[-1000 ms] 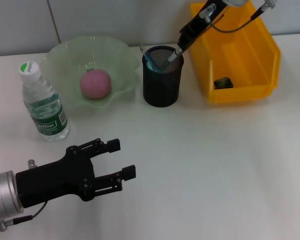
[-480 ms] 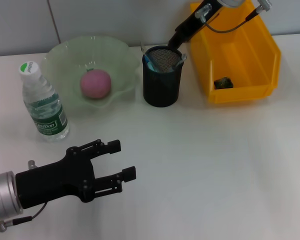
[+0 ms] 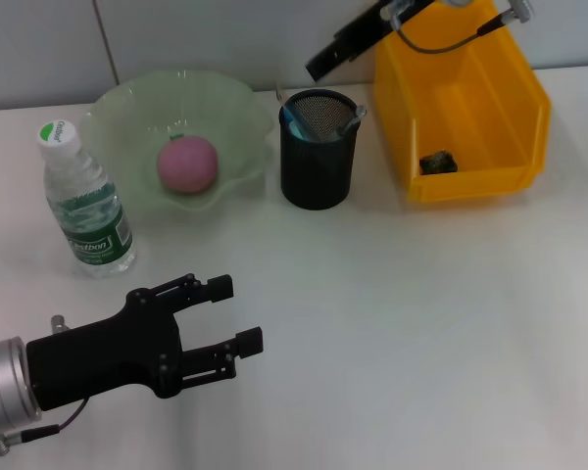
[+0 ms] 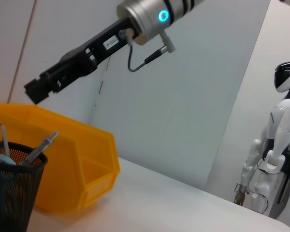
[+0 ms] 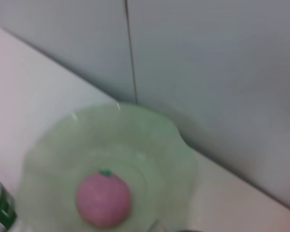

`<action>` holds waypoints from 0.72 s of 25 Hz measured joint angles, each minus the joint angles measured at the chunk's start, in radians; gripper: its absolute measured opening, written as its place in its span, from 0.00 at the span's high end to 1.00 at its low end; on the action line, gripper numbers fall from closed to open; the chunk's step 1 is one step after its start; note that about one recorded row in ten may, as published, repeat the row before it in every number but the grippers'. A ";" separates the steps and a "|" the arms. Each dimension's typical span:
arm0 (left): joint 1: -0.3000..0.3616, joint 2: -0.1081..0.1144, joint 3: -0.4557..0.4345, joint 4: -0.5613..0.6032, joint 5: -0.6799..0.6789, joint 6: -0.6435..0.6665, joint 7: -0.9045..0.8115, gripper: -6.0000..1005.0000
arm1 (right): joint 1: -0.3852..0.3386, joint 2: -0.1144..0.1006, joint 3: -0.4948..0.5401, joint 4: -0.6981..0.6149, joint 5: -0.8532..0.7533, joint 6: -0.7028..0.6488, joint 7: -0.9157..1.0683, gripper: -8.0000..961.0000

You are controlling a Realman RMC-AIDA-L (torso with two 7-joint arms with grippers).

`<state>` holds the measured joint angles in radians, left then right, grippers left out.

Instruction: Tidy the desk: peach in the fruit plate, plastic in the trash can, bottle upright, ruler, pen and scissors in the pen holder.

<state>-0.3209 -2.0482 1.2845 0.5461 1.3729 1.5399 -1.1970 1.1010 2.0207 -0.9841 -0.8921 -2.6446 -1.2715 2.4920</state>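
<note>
We find our right gripper (image 3: 320, 67) raised above and just behind the pen holder (image 3: 318, 162), its dark tip clear of the mesh rim and carrying nothing that we can see; whether its fingers are parted or together we cannot tell. The holder lies below and slightly forward of that tip, and a pen (image 3: 350, 119) leans inside it with its long axis tilted up toward the yellow trash can (image 3: 514, 108), its upper end resting at the rim on that side. Our left gripper (image 3: 227, 313) hovers low over the near part of the desk (image 3: 421, 323), fingers spread and empty, well apart from everything. The peach (image 3: 187, 164) sits in the fruit plate (image 3: 118, 103), the bottle (image 3: 83, 201) stands upright beside the plate, and a dark scrap lies in the can. We judge the right arm much the nearer to the holder, should anything there need nudging.
</note>
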 joint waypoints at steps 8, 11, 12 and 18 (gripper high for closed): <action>-0.002 0.005 -0.007 0.000 0.000 0.000 0.001 0.20 | -0.274 0.014 0.007 -0.212 0.458 -0.010 -0.199 0.21; 0.000 0.005 -0.009 0.000 0.000 0.001 0.004 0.20 | -0.391 -0.007 0.008 -0.207 0.687 -0.030 -0.324 0.21; 0.001 0.005 -0.010 0.000 0.000 0.002 0.004 0.20 | -0.426 -0.013 0.008 -0.197 0.749 -0.042 -0.365 0.21; -0.007 0.007 -0.010 0.000 0.000 0.003 0.002 0.20 | -0.587 -0.032 0.078 -0.042 1.008 -0.206 -0.628 0.21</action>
<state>-0.3276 -2.0414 1.2746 0.5461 1.3725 1.5432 -1.1947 0.5137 1.9887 -0.9056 -0.9341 -1.6370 -1.4773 1.8637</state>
